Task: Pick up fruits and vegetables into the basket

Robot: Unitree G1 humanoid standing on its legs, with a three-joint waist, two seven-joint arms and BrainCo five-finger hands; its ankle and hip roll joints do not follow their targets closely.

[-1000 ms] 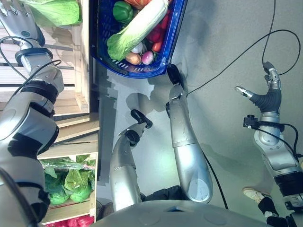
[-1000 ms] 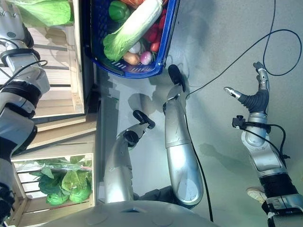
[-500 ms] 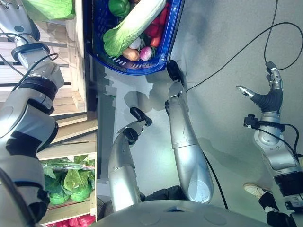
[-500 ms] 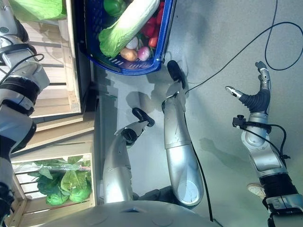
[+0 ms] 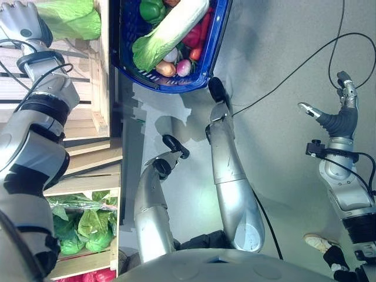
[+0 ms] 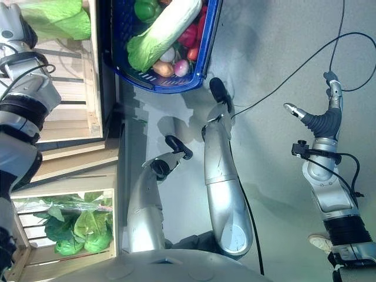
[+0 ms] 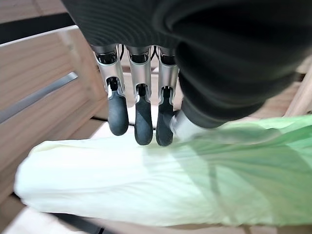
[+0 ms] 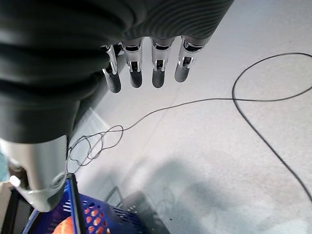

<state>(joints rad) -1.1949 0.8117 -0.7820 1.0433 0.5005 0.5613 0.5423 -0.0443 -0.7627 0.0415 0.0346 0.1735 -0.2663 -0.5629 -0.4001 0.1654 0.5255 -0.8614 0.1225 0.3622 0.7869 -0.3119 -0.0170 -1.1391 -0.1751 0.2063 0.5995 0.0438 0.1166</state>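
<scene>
Pale-green long napa cabbage [image 7: 146, 180] in wooden slatted crate [image 5: 88, 88] looks light, soft, bruisable — best gripped mid-body; left hand [image 7: 141, 105] is at it w/ fingers curling closed, right hand [image 5: 341, 111] idle, spread.

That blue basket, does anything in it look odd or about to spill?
One thing stands out: the napa cabbage lies slantwise on top of the heap in the blue basket, with its pale stalk end reaching up to the rim. The smaller vegetables sit inside. Nothing has spilled onto the floor.
</scene>
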